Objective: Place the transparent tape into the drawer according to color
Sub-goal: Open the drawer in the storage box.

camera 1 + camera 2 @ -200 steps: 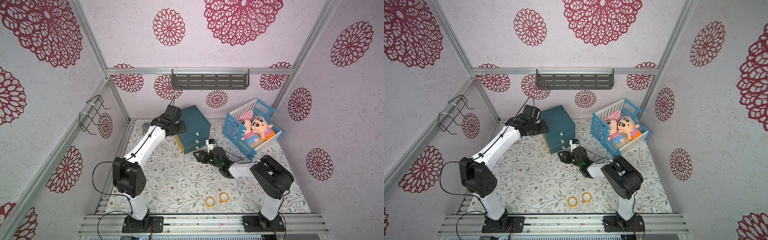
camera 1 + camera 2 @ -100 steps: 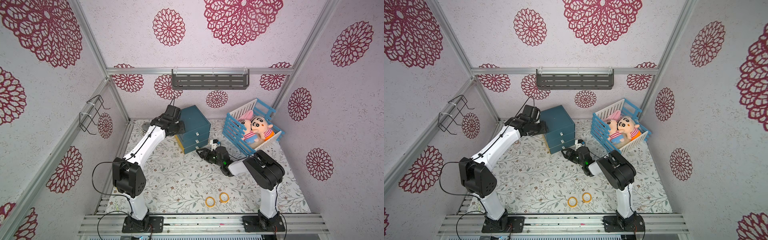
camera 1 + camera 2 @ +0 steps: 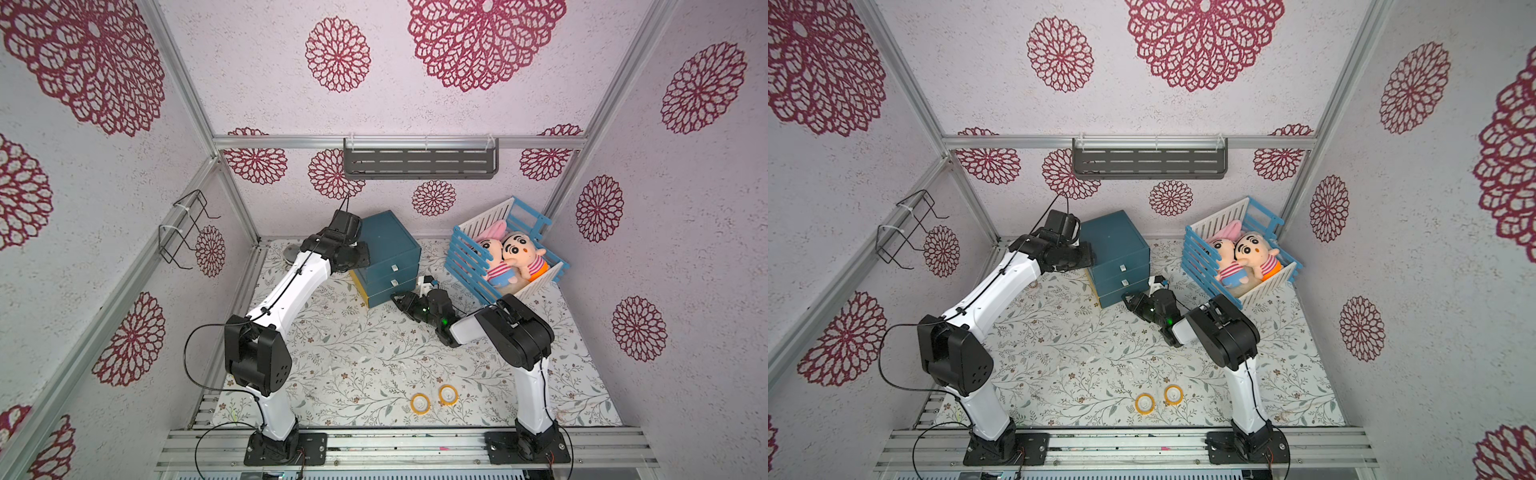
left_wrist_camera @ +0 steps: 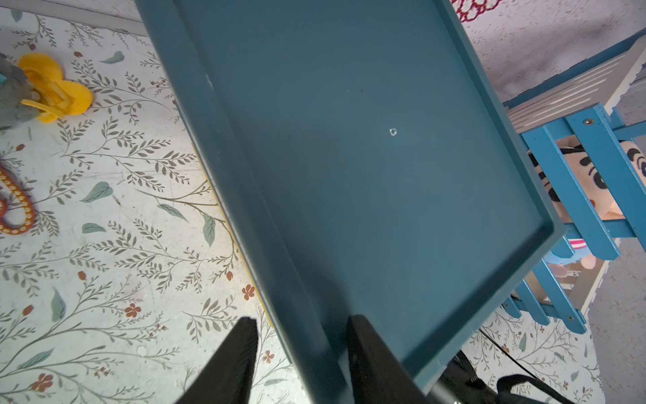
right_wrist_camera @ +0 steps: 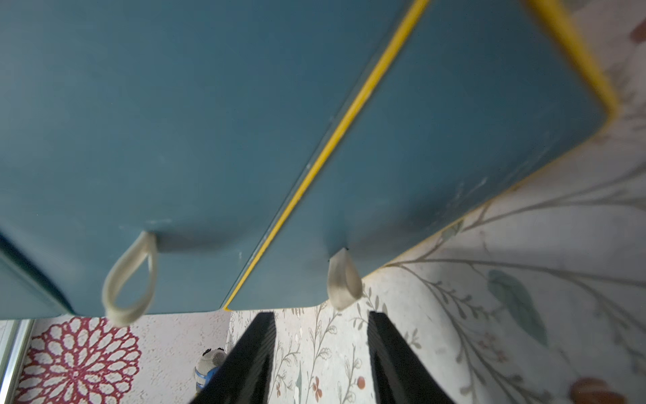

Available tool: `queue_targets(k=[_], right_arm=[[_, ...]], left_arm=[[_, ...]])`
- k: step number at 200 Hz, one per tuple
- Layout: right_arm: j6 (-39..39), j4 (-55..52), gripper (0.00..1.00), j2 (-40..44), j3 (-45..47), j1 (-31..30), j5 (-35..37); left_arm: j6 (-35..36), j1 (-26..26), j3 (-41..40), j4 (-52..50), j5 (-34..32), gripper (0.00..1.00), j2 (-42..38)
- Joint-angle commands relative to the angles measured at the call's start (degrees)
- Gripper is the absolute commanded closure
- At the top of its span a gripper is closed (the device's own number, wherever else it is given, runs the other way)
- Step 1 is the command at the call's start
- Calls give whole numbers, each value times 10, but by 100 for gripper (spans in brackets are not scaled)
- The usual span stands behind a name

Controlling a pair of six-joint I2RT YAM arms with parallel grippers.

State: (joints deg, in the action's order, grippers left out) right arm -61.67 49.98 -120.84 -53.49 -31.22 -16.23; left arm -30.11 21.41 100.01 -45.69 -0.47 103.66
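Two yellow-orange rolls of transparent tape (image 3: 420, 403) (image 3: 448, 395) lie flat near the table's front edge, far from both arms; both top views show them. The teal cabinet (image 3: 386, 253) stands at the back with its drawers shut. My left gripper (image 4: 300, 321) straddles the cabinet's top side rim, one finger outside the wall and one on the top, closed on it. My right gripper (image 5: 321, 321) hovers low at the bottom drawer (image 5: 437, 140), open and holding nothing. That drawer's cloth loop handle (image 5: 344, 283) hangs just beyond its fingertips.
A blue and white crate (image 3: 536, 220) holding two plush dolls stands right of the cabinet, close to my right arm. A yellow toy (image 4: 52, 87) and a braided ring (image 4: 17, 206) lie left of the cabinet. A grey shelf (image 3: 419, 164) hangs on the back wall.
My right gripper has moved in toward the cabinet's bottom drawer and its jaws have narrowed. The left arm and the tape rolls have not moved.
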Motion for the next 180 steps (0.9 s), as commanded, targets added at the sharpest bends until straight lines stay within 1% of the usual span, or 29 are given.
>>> queue_targets(k=[1,43,90,114,142,170,176,180], right_arm=[[-14,25,52,-14,-15,8,7],[-15,32,56,-29,-27,12,7],[-17,38,57,-37,-40,15,8],[-20,38,61,-40,-45,16,10],[-23,36,75,-47,-54,17,9],[-27,40,96,-48,-53,17,9],[-28,42,100,-48,-52,17,8],[-28,43,100,-47,-51,17,8]], left_arm=[[8,-8,-12,-17,2,52,-14],[9,-9,-10,-18,3,52,-15],[9,-9,-10,-19,4,52,-14],[8,-9,-10,-19,5,52,-15],[8,-9,-10,-19,5,52,-15],[9,-9,-11,-20,5,52,-15],[9,-9,-11,-20,5,52,-15],[10,-9,-11,-21,5,52,-15]])
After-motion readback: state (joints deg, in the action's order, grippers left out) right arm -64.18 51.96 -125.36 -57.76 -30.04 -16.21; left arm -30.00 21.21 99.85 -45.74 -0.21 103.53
